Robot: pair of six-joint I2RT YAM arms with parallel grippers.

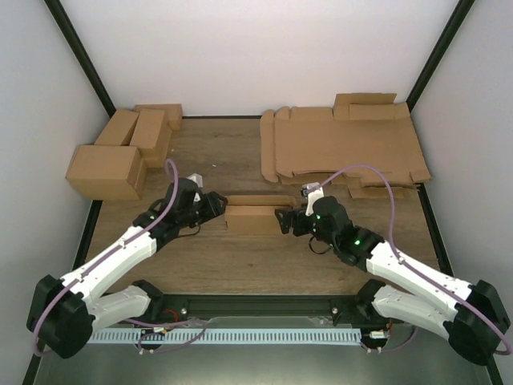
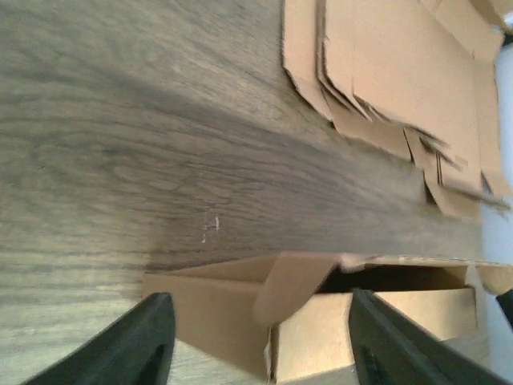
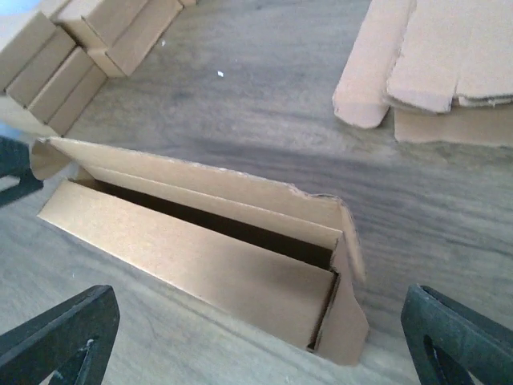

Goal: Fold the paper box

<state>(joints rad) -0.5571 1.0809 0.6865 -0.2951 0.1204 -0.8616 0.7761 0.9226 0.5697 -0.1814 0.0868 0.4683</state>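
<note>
Looking down from the overhead camera, I have the paper box [image 1: 252, 216], a long plain brown cardboard box partly formed, lying on the wood-grain table [image 1: 224, 269] directly between my two tools. The left gripper [image 1: 218, 204] points at its left end and the right gripper [image 1: 282, 220] at its right end, each just beside the cardboard.

On the left wrist view, the left gripper [image 2: 260, 293] has its black fingers [image 2: 152, 341] spread apart, with the near end of the paper box [image 2: 401, 309] just ahead of them. A curled end flap sits in line with the gap. I see no pad pressed on cardboard, so this tool holds nothing.

On the right wrist view, the right gripper [image 3: 260, 293] stands as wide as I can see it go, fingers [image 3: 64, 333] at the outer lower corners of the picture. The paper box [image 3: 200, 265] lies ahead of the gap, clear of both pads. Its top is open, showing a dark slot, and a long panel rises along the side farther from this tool.

Beyond the right gripper, near the far edge, lies a thick pile of flat brown die-cut cardboard sheets [image 1: 345, 144]. Beyond the left gripper, in the far left corner, stands a cluster of closed brown cardboard boxes [image 1: 120, 152].
</note>
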